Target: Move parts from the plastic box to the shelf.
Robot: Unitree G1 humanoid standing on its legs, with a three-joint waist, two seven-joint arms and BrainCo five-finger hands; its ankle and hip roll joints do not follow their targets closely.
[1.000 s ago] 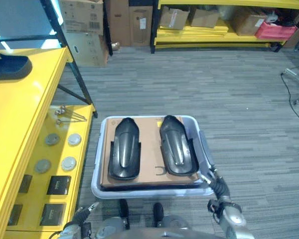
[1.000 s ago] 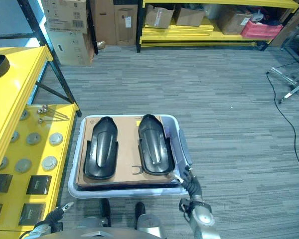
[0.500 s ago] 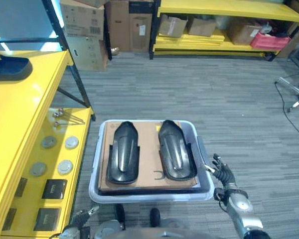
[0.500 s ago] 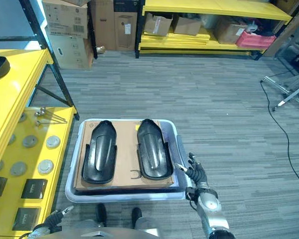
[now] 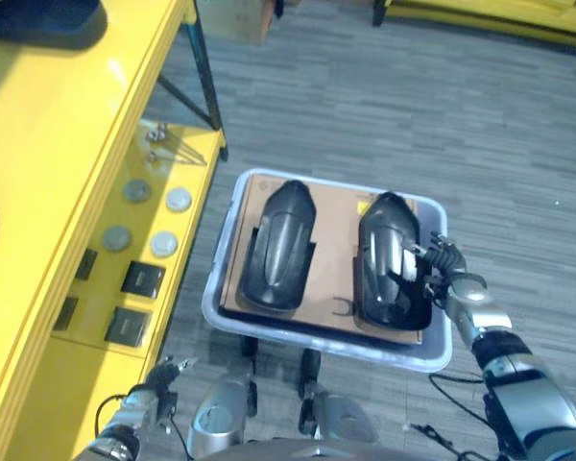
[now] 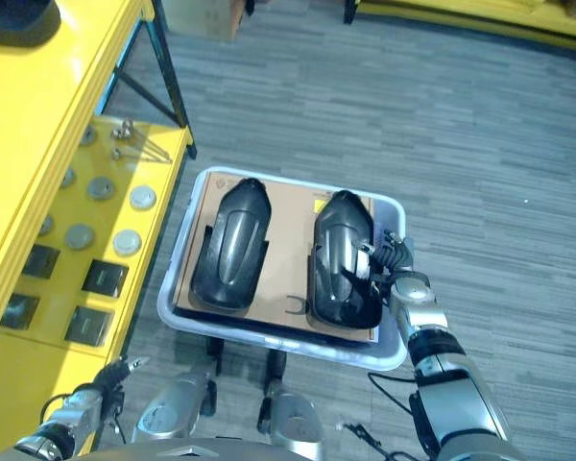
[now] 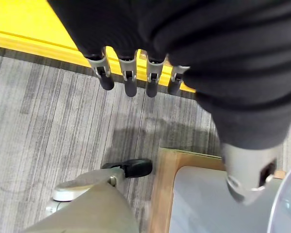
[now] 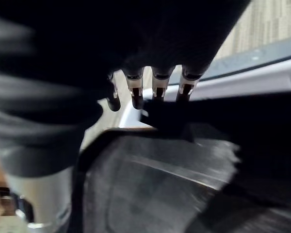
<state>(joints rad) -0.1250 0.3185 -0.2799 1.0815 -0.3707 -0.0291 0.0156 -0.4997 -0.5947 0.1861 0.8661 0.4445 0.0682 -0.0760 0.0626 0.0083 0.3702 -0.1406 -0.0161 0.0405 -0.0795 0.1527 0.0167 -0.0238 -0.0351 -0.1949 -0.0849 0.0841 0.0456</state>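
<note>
A pale grey plastic box (image 5: 222, 261) stands on a cardboard box with a cardboard sheet inside. Two long black moulded parts lie on the sheet side by side, the left part (image 5: 276, 245) and the right part (image 5: 382, 261). My right hand (image 5: 442, 265) is over the right part's outer edge, by the box's right wall. Its fingers (image 8: 157, 83) are straight and open, reaching over the black part (image 8: 160, 184). The yellow shelf (image 5: 67, 144) runs along the left, and another black part (image 5: 38, 17) lies on its top. My left hand (image 5: 161, 371) hangs low by the shelf, its fingers (image 7: 131, 80) straight and holding nothing.
The shelf's lower level carries round metal discs (image 5: 134, 190), black square pieces (image 5: 141, 279) and some bolts (image 5: 159, 134). Grey carpet floor (image 5: 442, 115) lies open beyond and to the right of the box.
The camera has tilted down and shifted. My right hand has come from outside the box's near right corner onto the outer edge of the right part. The parts have not moved.
</note>
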